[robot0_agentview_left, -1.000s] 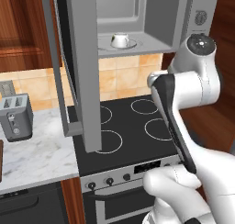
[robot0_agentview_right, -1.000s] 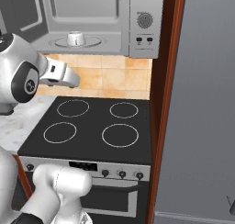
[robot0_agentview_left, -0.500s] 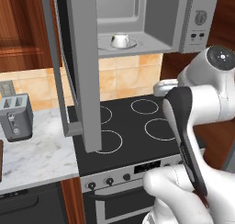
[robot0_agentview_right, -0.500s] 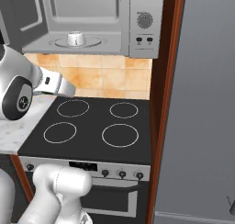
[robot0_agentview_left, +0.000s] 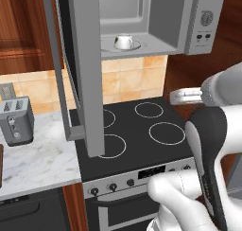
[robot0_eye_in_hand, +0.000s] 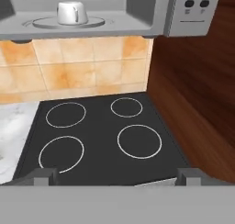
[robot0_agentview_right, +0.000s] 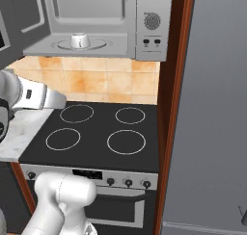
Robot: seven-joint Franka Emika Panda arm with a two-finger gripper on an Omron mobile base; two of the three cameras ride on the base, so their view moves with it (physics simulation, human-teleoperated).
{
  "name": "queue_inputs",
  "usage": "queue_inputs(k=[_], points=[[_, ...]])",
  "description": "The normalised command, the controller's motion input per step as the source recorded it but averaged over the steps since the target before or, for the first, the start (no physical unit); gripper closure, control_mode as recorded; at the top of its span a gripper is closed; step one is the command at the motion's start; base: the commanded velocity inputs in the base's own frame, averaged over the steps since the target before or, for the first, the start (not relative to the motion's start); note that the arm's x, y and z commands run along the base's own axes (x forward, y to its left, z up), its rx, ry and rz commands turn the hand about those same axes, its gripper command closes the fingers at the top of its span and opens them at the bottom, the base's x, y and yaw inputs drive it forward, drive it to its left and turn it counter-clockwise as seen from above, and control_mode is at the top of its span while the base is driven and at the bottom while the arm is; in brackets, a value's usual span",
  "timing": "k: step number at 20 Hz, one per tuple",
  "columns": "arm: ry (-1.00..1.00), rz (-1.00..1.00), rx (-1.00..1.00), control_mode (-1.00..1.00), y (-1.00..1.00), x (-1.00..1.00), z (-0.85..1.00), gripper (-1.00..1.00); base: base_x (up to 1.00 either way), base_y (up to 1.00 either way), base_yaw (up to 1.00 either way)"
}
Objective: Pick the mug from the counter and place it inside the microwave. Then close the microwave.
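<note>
One step is left, by the look of things: shutting the microwave [robot0_agentview_left: 156,22], since the mug [robot0_agentview_left: 124,41] already sits on the turntable plate [robot0_agentview_right: 79,45] inside the open cavity. Nearest the base, the gripper [robot0_eye_in_hand: 114,175] hangs high in front of the black stovetop [robot0_agentview_left: 137,130], about level with the appliance; its fingertips [robot0_eye_in_hand: 43,175] stand apart with nothing between them. To close well, the arm would probably need to swing left around the door [robot0_agentview_left: 85,69], get behind its outer face near the long bar handle [robot0_agentview_left: 59,74], and push it round in an arc rather than straight on. That door hangs wide over the stovetop's left side and is itself the main obstacle. Farther left, a toaster [robot0_agentview_left: 16,121] stands on the counter [robot0_agentview_left: 33,154], clear of the door's swing as far as can be judged. Behind, a tiled wall [robot0_eye_in_hand: 73,67].
</note>
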Motion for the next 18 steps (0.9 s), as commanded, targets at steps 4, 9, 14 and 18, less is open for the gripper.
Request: queue_inputs(k=[4,9,14,18], points=[[-0.25,0.00,0.00,-1.00,0.00,-0.43,0.21,-1.00,0.00,0.00,0.00],[-0.30,0.00,0.00,-1.00,0.00,-0.19,0.03,-1.00,0.00,0.00,0.00],[-0.31,0.00,0.00,-1.00,0.00,-0.22,0.14,-1.00,0.00,0.00,0.00],[-0.30,0.00,0.00,-1.00,0.00,-0.33,0.31,-1.00,0.00,0.00,0.00]])
